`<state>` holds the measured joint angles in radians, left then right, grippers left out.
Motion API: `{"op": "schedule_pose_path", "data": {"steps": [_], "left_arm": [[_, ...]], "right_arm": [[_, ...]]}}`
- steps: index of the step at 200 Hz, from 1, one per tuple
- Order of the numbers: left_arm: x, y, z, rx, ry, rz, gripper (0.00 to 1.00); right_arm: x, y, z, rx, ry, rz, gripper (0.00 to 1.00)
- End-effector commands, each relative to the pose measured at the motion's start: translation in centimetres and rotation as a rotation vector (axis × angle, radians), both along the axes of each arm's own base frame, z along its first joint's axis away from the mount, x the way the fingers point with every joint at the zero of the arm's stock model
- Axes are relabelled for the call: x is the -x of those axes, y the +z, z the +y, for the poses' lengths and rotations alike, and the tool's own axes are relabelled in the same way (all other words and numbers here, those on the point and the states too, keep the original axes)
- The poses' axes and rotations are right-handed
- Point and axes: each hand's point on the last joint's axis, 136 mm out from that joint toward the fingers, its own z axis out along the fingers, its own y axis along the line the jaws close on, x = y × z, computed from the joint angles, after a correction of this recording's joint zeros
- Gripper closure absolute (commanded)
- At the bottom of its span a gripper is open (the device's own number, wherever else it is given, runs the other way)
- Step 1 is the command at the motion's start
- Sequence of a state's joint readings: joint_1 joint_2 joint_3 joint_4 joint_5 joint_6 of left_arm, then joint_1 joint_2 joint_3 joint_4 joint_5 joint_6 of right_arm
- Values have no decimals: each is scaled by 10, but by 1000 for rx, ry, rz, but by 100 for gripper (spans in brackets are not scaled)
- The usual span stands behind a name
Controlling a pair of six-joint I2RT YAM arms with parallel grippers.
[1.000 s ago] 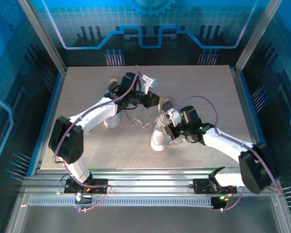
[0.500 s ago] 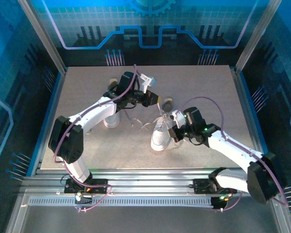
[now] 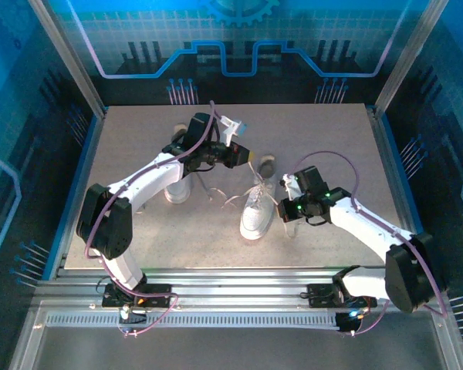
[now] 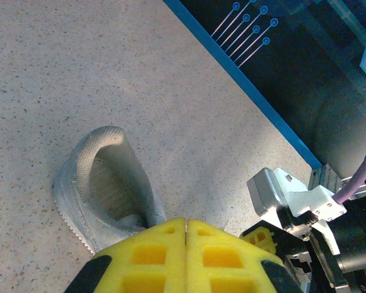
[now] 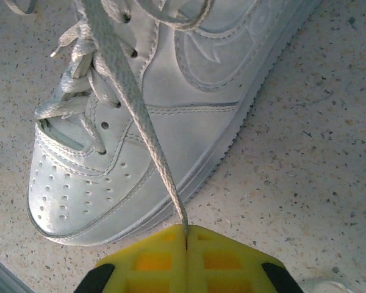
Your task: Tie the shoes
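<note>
— Two shoes on the bench?
— Yes. The left arm partly hides the left shoe; the middle shoe lies near the bench's centre.
— And the grippers?
— Right gripper, beside that shoe's toe, pinches its lace taut. Left gripper has its pads pressed together; whether they hold a lace, I cannot tell.

The shoe is white, with rows of small dark perforations across its toe. Its lace is pale greyish white. The table is beige, speckled with dark and light flecks. The left gripper and the right gripper are bright yellow, gridded with deeper orange-yellow squares. The walls are blue, patterned with lighter circuit lines. The arms are white with black joints, and their cables are purple.
</note>
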<state>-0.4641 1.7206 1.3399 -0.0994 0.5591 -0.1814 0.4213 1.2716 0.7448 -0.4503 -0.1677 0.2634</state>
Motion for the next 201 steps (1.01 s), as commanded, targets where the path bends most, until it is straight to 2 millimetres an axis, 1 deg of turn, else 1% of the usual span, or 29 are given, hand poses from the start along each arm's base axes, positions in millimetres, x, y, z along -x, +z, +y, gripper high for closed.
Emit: {"op": "schedule_pose_path", "data": {"steps": [1, 27, 59, 82, 92, 107, 122, 134, 164, 176, 190, 201], "left_arm": [[-1, 2, 6, 9, -10, -16, 100], [-2, -2, 11, 8, -2, -10, 100], [-3, -8, 12, 6, 0, -4, 100], [-2, -15, 12, 0, -9, -10, 100], [0, -20, 14, -12, -11, -16, 89], [2, -29, 20, -30, -6, -29, 84], [5, -33, 30, -30, 15, -45, 73], [8, -33, 39, -24, 28, -73, 67], [16, -24, 60, -26, 57, -181, 58], [20, -19, 66, -36, 58, -234, 57], [27, -14, 68, -48, 27, -307, 56], [33, -9, 65, -43, -14, -361, 57]], "right_arm": [[-3, 0, -9, 22, -54, 37, 100], [-2, -1, -8, 11, -48, 48, 100], [1, -2, 4, -46, -8, 67, 100], [0, 4, 16, -94, 38, 56, 100], [-1, 5, 17, -97, 41, 48, 100], [-6, 10, 18, -93, 43, 29, 100], [-9, 13, 17, -84, 49, 14, 100], [-10, 14, 18, -83, 58, 6, 100], [-12, 15, 22, -96, 82, 7, 100], [-13, 16, 23, -99, 85, 7, 100], [-15, 17, 24, -102, 88, 2, 100], [-16, 18, 24, -100, 87, -1, 100]]}}
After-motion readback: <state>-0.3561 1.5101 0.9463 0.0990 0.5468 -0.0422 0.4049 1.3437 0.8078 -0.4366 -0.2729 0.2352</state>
